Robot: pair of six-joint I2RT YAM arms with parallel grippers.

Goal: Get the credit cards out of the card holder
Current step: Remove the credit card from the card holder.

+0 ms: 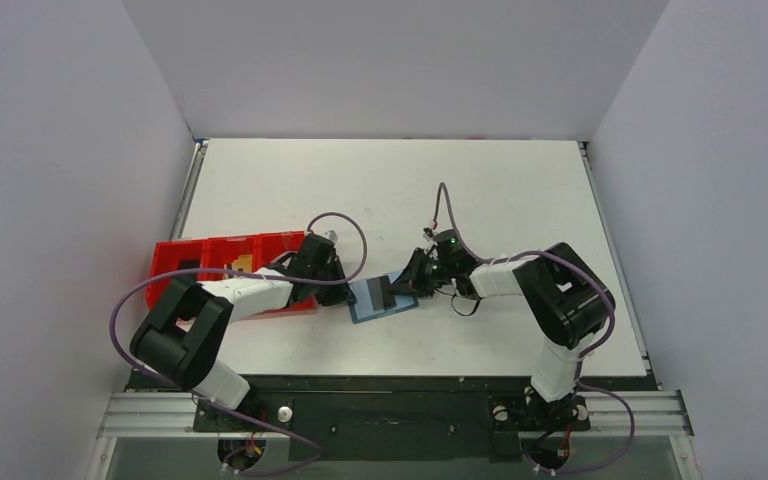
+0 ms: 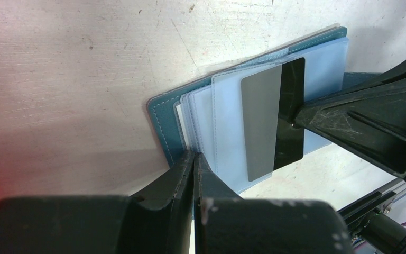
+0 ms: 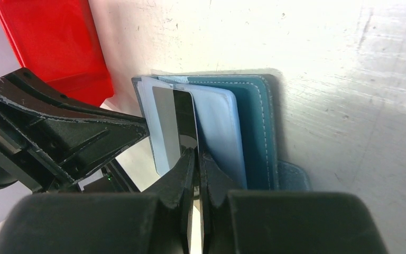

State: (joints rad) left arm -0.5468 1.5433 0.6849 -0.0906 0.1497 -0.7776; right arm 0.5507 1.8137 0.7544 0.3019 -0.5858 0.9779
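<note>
The blue card holder (image 1: 364,306) lies open on the table between the two arms, its clear sleeves fanned out. My left gripper (image 2: 194,154) is shut on the edge of the holder (image 2: 164,124) by its sleeves. The dark grey card (image 2: 268,132) sticks partway out of a sleeve. My right gripper (image 3: 197,151) is shut on the edge of that card (image 3: 173,119), beside the holder's cover (image 3: 256,127). In the top view the left gripper (image 1: 343,287) and the right gripper (image 1: 407,283) meet over the holder. A tan patch (image 1: 241,264), perhaps the tan card, shows in the red tray.
The red three-compartment tray (image 1: 188,256) stands just left of the holder, under the left arm, and it also shows in the right wrist view (image 3: 53,42). The table's near edge runs in front of the holder. White walls enclose the table on three sides.
</note>
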